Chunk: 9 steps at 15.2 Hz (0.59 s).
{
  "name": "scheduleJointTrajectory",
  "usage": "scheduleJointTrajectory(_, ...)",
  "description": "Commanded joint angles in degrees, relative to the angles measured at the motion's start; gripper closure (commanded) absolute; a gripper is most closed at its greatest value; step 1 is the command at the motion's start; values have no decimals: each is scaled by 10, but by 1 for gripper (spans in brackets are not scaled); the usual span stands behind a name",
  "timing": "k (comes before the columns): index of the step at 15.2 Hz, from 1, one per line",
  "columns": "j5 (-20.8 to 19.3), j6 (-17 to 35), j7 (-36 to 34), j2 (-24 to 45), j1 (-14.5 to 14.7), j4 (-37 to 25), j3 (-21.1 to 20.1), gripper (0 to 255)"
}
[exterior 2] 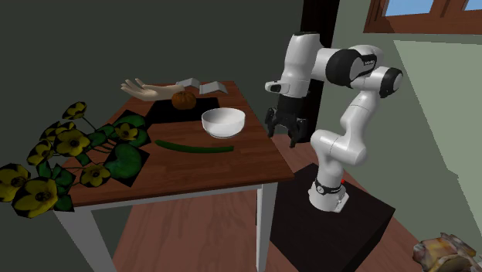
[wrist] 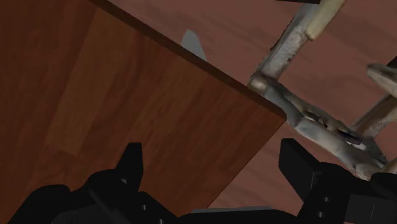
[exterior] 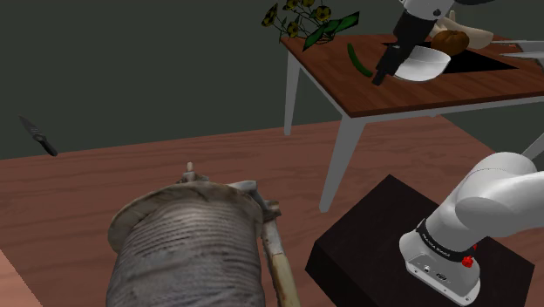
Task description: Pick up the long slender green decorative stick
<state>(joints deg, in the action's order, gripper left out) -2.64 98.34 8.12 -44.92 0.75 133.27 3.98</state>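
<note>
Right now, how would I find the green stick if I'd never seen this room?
Find the brown table with white legs. Beside the white bowl on it lies a dark green stick. It alone is long, thin and slightly curved, lying flat on the tabletop.

My pictures are dim, with dark walls. A window (exterior 2: 413, 6) glows blue in the second exterior view. The table (wrist: 127, 108) has a paler patch in the wrist view.
</note>
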Motion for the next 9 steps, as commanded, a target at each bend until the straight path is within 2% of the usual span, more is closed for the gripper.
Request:
scheduleJointTrajectory(1,0,0,0,0,0,0,0,0)
scheduleJointTrajectory(9,7,-11,-68,210,-38,-173,27,0)
